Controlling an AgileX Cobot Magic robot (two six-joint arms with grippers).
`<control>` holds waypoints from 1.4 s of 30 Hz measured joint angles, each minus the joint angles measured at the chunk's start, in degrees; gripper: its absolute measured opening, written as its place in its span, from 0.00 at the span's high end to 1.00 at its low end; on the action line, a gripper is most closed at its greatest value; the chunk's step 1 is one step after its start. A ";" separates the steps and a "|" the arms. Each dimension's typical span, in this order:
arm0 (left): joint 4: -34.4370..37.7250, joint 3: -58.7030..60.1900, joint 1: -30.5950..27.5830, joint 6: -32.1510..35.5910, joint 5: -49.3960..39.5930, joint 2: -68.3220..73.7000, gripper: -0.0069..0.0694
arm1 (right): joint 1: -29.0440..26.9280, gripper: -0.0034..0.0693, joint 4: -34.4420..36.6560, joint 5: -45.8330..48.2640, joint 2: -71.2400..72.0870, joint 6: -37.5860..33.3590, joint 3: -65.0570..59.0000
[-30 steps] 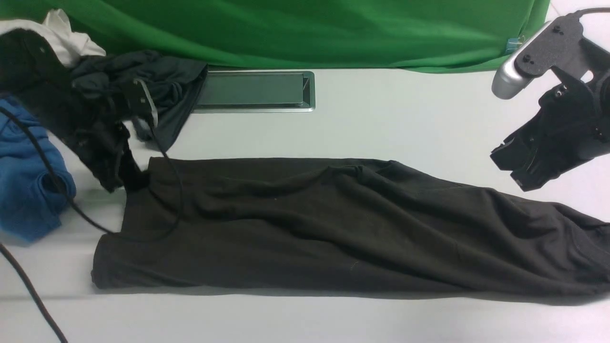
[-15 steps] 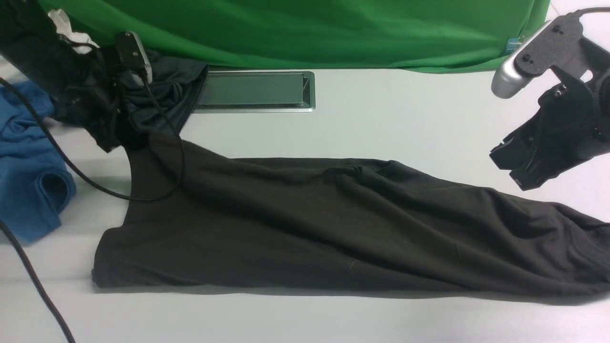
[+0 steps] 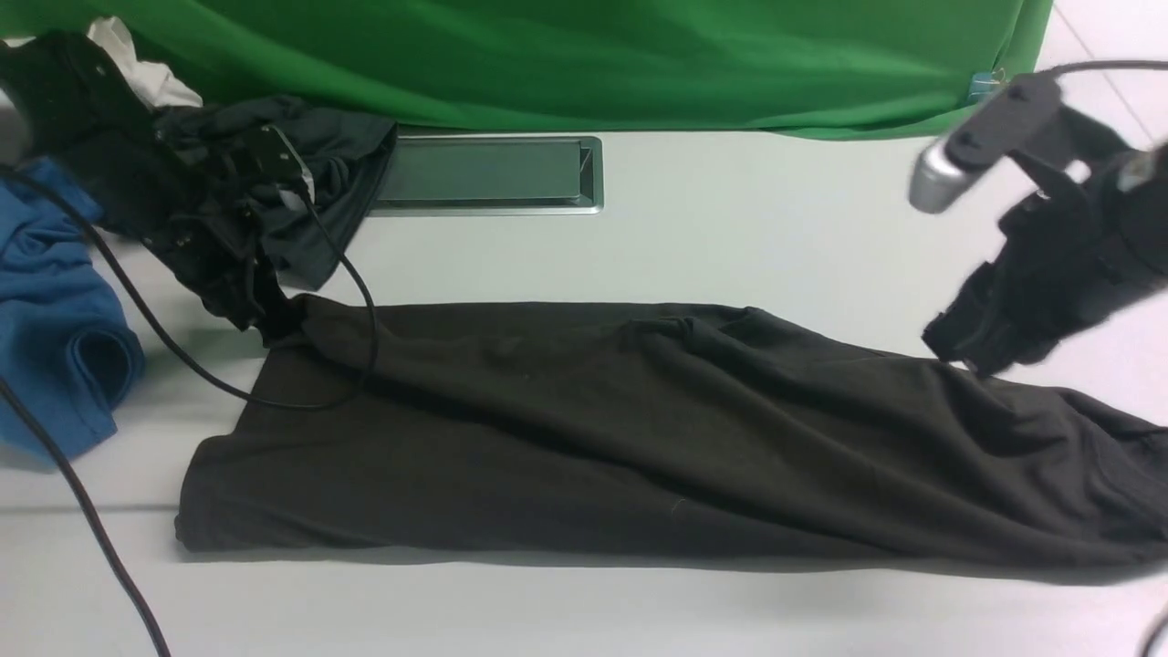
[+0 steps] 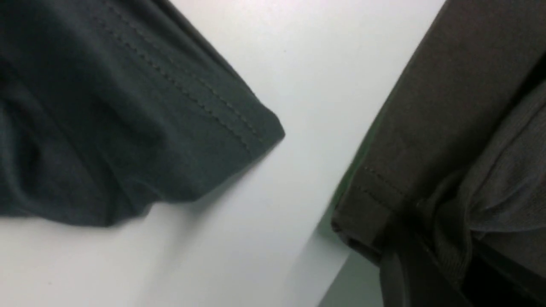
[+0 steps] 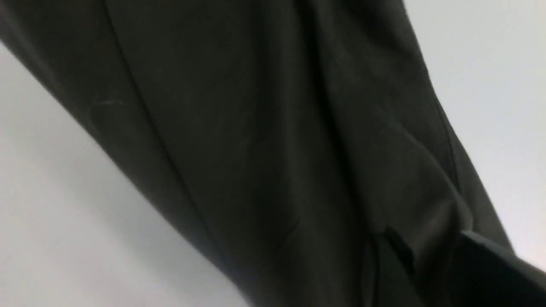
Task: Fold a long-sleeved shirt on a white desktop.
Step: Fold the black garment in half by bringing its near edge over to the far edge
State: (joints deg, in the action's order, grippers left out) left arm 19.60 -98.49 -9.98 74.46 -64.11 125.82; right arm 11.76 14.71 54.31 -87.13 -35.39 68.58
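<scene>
The long-sleeved shirt point(image 3: 639, 429), dark olive-brown, lies folded into a long band across the white desktop point(image 3: 730, 228), with its right end running out of view. My left gripper point(image 3: 265, 319) is shut on the shirt's back-left corner and holds it just off the surface. In the left wrist view, bunched shirt cloth point(image 4: 448, 106) is pinched in the left gripper point(image 4: 443, 264). My right gripper point(image 3: 958, 351) hangs open right above the shirt's back edge near the right end. In the right wrist view, the right gripper point(image 5: 426, 234) has cloth point(image 5: 256, 149) showing between its fingers, not pinched.
A dark teal-grey garment point(image 3: 338, 164) lies bunched behind my left arm, near the silver cable slot point(image 3: 484, 173). A blue garment point(image 3: 46, 301) lies at the left edge. The arm's black cable point(image 3: 146, 319) loops over the shirt's left end. The green backdrop point(image 3: 593, 55) closes the rear.
My left gripper lifted the shirt's back-left corner up and back, then lowered it again. My right gripper has moved down, closer to the shirt.
</scene>
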 joint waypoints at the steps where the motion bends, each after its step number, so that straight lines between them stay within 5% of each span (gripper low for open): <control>1: 0.00 0.00 0.00 0.00 0.00 0.01 0.86 | 0.05 0.61 0.00 0.00 -0.28 -0.08 0.44; 9: 1.75 0.00 -0.07 -0.05 0.00 -0.20 0.86 | 7.91 0.44 -0.20 -3.04 -16.32 -6.94 17.40; 14: 2.59 0.00 -0.09 -0.03 -0.16 -0.20 0.86 | 11.77 0.42 -5.57 -8.18 -25.05 -7.68 19.83; 42: 3.62 0.00 -0.13 0.19 0.08 -0.20 0.86 | 12.36 0.42 -3.91 -11.72 -32.11 -5.79 20.29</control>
State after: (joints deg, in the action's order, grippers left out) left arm 23.22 -98.49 -10.12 74.65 -64.03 125.62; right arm 24.12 10.80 42.60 -119.24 -41.18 88.86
